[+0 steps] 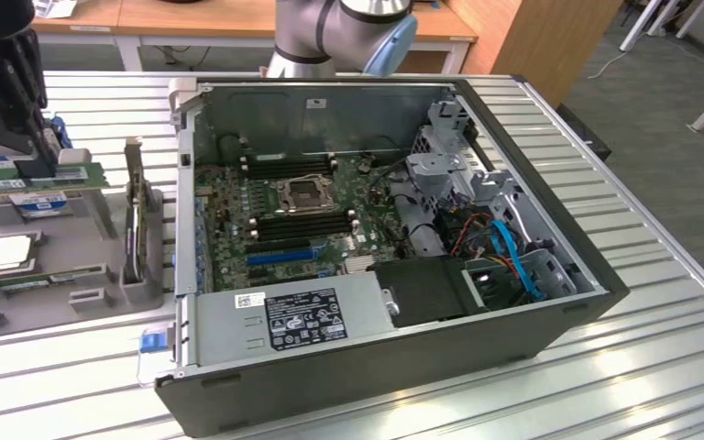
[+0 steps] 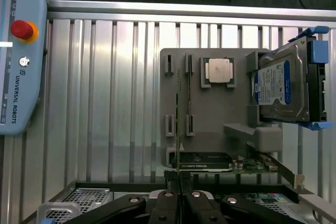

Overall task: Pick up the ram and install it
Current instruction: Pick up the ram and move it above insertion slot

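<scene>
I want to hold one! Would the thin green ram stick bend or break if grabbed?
Probably stiff: the ram juts straight from the gripper without sagging. Likely light, since it looks so thin edge-on.

Open computer case [image 1: 389, 385] on slatted table [image 1: 645, 367]; grey holder [image 2: 210, 114] carries processor [image 2: 218, 71], hard drive [image 2: 281, 87], graphics card [image 2: 207, 162].
</scene>
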{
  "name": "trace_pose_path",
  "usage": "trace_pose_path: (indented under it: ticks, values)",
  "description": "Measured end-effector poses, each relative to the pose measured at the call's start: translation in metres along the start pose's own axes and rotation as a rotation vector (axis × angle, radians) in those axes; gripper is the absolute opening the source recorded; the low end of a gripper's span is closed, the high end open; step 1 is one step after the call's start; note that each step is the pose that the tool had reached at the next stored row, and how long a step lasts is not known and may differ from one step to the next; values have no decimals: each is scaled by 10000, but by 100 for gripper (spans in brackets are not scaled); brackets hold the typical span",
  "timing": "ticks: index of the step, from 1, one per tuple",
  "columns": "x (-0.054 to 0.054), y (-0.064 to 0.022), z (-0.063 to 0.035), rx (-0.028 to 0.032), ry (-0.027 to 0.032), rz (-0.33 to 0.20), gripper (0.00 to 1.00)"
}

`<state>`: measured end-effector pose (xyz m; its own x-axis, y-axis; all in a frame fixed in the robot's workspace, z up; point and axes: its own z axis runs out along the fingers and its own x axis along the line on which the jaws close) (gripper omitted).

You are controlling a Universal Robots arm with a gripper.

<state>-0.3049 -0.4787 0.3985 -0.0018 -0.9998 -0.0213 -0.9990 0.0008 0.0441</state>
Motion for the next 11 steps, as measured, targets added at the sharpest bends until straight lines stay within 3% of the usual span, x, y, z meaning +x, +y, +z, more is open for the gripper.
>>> trace_pose_path:
  ticks: [11]
  values:
    - [0,-165,-8,-1,1,0,11]
